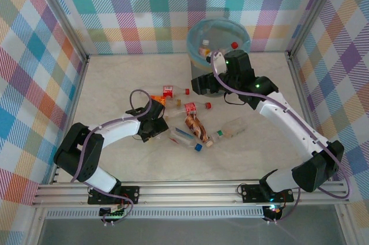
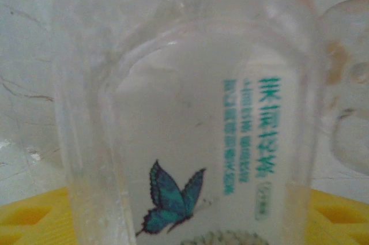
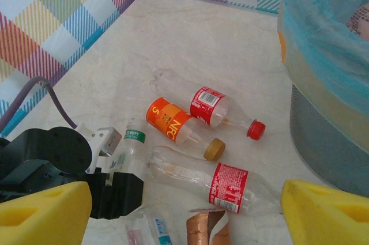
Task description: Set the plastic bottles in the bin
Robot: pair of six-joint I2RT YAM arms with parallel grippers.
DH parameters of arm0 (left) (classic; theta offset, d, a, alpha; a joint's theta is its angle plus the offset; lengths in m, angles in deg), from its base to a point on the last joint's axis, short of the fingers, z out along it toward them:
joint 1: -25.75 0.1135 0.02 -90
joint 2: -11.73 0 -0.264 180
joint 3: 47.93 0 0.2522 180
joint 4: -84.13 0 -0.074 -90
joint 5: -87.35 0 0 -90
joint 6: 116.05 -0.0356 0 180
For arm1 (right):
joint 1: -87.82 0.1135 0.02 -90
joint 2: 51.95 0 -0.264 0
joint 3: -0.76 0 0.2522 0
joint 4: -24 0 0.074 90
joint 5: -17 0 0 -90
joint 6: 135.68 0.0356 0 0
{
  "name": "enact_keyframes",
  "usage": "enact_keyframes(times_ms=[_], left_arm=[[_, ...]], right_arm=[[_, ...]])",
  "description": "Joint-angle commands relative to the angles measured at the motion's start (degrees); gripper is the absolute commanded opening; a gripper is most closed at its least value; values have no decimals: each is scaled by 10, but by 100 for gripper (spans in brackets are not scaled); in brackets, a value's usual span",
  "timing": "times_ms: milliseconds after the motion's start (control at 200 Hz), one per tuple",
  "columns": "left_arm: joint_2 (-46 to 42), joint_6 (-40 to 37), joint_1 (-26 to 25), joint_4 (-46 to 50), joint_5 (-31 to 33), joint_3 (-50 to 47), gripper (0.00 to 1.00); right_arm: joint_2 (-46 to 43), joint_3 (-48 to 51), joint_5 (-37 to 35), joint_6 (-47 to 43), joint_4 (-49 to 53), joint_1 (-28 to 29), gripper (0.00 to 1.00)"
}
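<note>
The bin (image 1: 219, 21) stands at the far side of the worktop (image 1: 115, 78), with a few bottles (image 1: 204, 46) lying in its blue liner (image 1: 199, 33). The right pincer (image 1: 197, 86) hangs just beside the bin's near left wall. Loose bottles lie scattered mid-worktop: red-labelled ones, a brown bottle (image 1: 195, 127), a blue-capped bottle (image 1: 185, 139) and a clear bottle (image 1: 232, 128) further right. The left pincer (image 1: 161, 128) sits low at the cluster's left edge; its jaws cannot be made out.
</note>
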State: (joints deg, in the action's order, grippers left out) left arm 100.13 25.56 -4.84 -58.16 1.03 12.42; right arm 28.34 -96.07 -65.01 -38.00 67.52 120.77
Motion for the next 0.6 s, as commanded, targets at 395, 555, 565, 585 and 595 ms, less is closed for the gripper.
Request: enact_keyframes(times_ms=[395, 555, 565, 585, 595], left_arm=[[-230, -18, 8, 93, 104, -37, 63], [-343, -42, 9, 153, 167, -17, 61], [-349, -44, 8, 156, 171, -15, 61], [-359, -50, 8, 161, 176, -11, 61], [-365, -52, 8, 163, 180, -8, 61]], right_arm=[[-22, -41, 7, -8, -10, 1, 84], [-31, -51, 9, -11, -6, 1, 84], [-32, -52, 10, -11, -6, 1, 84], [-33, -54, 12, -11, -7, 1, 84], [-33, -54, 13, -11, -7, 1, 84]])
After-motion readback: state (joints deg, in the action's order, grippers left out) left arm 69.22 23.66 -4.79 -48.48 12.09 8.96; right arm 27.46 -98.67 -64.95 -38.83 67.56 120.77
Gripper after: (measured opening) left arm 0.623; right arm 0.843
